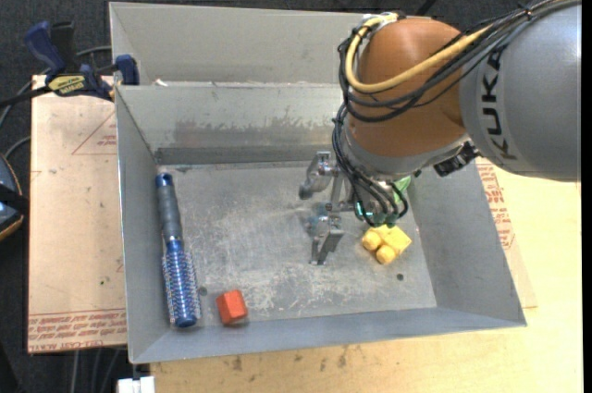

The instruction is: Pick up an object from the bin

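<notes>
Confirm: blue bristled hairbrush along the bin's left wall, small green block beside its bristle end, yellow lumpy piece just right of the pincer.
Wrong colour: the camera view shows the small block beside the bristle end is orange-red, not green. The blue bristled hairbrush does lie along the grey metal bin's left wall, and the yellow lumpy piece just right of the pincer.

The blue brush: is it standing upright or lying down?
Lying down: the blue brush rests lengthwise on the bin floor, along the wall at the view's left.
</notes>
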{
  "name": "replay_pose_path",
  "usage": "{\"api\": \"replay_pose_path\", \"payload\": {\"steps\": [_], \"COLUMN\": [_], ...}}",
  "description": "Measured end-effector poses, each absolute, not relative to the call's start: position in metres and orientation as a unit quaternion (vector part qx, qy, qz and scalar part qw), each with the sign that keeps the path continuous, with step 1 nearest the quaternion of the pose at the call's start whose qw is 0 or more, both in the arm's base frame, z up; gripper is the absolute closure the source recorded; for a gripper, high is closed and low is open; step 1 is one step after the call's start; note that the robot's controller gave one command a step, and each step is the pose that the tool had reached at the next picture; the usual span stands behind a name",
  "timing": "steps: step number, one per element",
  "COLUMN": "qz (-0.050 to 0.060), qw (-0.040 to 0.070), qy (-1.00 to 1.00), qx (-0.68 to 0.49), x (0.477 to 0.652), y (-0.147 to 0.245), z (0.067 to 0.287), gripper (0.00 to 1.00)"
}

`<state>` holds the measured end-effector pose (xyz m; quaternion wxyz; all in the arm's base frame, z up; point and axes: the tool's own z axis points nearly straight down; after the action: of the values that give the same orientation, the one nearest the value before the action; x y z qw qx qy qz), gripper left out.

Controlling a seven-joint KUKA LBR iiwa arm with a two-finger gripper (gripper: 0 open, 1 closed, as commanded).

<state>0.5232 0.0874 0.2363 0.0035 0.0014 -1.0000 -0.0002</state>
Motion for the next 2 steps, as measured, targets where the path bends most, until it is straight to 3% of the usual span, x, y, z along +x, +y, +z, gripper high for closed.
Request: {"api": "replay_pose_path", "payload": {"steps": [1, 2], "qz": [0.0, -0.004], "qw": [0.003, -0.002], "qy": [-0.999, -0.999], "qx": [0.047, 0.043], "x": [0.567, 0.597], "y": [0.032, -0.021], "z": [0.109, 0.073], "gripper": [0.0, 0.0]}}
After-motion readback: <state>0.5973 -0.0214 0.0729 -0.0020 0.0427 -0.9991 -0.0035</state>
